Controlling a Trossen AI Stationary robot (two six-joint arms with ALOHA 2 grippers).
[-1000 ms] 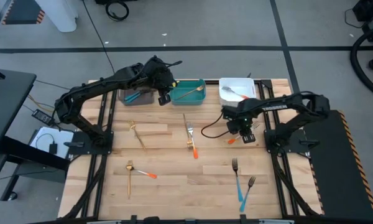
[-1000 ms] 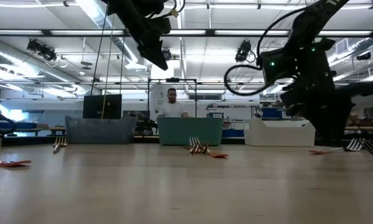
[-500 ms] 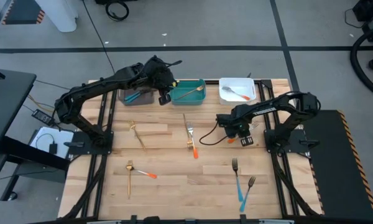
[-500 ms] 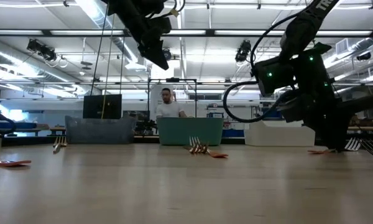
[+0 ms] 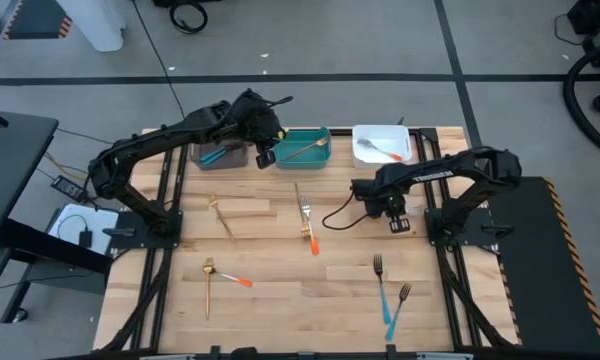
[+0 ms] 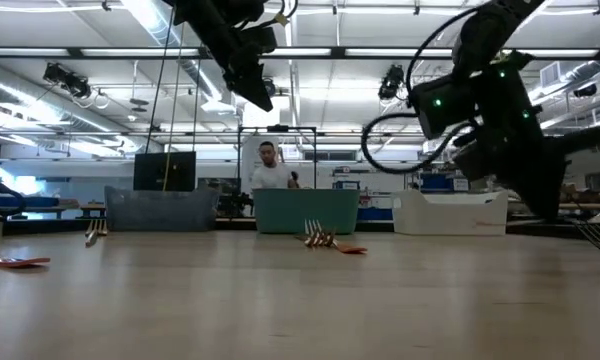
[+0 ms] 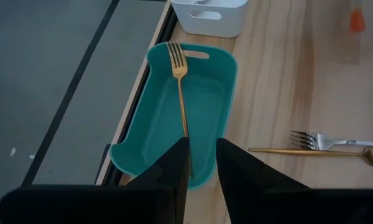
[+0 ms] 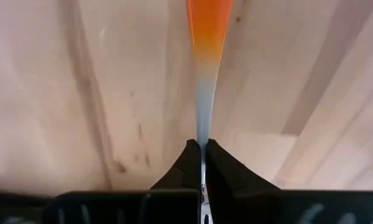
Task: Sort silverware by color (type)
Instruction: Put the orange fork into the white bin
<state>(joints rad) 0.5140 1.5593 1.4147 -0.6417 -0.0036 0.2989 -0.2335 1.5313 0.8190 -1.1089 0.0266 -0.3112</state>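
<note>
Pale matt wooden-plank bench [image 5: 280,300], grain visible. Smooth teal plastic bin [image 7: 227,93]. Shiny gold metal fork [image 7: 180,87]. Glossy orange-handled utensil [image 8: 208,25], silver metal neck.

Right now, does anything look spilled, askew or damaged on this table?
Nothing stands out. The teal bin sits upright with a gold fork lying flat inside it. The right gripper is shut on an orange-handled utensil, pinching its silver neck. The left gripper hovers open above the teal bin.

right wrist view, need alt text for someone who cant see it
The right gripper is shut on an orange-handled utensil, its silver neck pinched between the two dark fingertips. The orange handle points away over the pale wooden tabletop.
</note>
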